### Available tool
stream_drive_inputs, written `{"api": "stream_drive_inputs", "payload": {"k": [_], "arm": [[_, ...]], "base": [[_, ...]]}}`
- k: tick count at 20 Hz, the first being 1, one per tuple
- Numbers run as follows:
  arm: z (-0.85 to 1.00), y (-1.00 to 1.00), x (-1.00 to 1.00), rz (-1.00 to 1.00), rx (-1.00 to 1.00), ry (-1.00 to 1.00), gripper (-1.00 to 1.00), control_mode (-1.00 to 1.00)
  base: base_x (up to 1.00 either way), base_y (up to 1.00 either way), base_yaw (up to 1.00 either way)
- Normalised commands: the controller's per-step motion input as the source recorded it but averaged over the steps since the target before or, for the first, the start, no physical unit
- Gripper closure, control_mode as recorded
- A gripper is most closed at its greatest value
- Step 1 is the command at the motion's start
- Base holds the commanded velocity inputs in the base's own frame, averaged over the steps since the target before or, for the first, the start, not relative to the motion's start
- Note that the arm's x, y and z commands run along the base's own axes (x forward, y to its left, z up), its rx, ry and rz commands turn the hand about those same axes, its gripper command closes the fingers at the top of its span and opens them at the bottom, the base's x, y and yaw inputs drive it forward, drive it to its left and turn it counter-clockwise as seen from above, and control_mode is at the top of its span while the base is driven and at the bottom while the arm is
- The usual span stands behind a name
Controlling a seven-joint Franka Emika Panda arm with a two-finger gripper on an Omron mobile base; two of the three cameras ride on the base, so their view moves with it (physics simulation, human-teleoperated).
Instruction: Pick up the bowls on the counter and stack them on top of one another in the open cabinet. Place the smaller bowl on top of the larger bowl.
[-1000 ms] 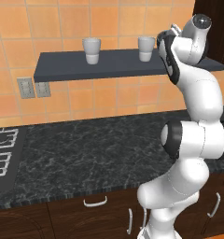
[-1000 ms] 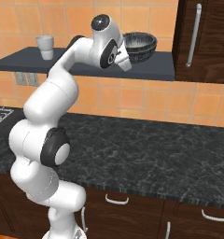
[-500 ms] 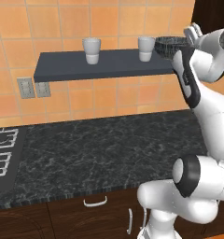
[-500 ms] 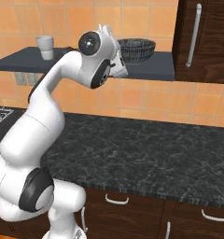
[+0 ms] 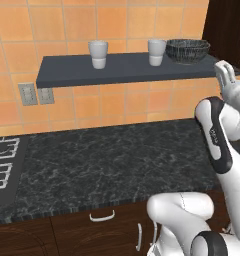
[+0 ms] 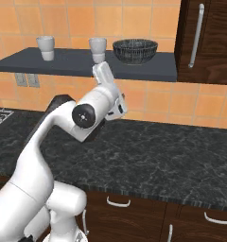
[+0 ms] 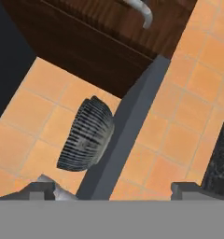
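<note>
You will find no brand, label or readable writing on anything here. In front of you runs the counter (image 5: 112, 160), a long black stone slab with fine white veins, and its dark wooden drawer fronts below carry curved silver pulls. A stove grate (image 5: 2, 167) sits at its left end. Behind it the wall is orange tile, with a pair of grey outlets (image 5: 34, 93) just under the left end of the shelf. The open cabinet (image 5: 122, 70) is a flat slate-blue board set against those tiles; to its right stands a dark brown wooden door (image 6: 205, 40) with a long silver handle.

On the shelf you can see two white cups (image 5: 98, 54), well apart from each other, and near the right end a bowl (image 6: 135, 50) sitting upright on the board, just beside the nearer cup. It is round, dark grey-black with pale marbled veins on the outside. From these pictures you cannot tell whether it is one bowl or two nested together. In the hand view the same bowl (image 7: 86, 134) appears rolled sideways against the shelf edge, showing ribbed pale streaks.

The gripper (image 7: 114, 190) holds nothing, its fingers spread wide, apart from the bowl. In the base views the hand sits below and in front of the shelf edge
</note>
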Motion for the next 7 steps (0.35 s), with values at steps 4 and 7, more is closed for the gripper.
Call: {"api": "stream_drive_inputs", "payload": {"k": [4, 7], "arm": [[-1.0, 0.18, -1.0, 0.08, -0.22, 0.22, -1.0, -1.0], [-1.0, 0.76, -0.74, 0.23, -0.37, 0.55, -1.0, -1.0]], "base": [[0.0, 0.0, 0.0], [0.0, 0.0, 0.0]]}}
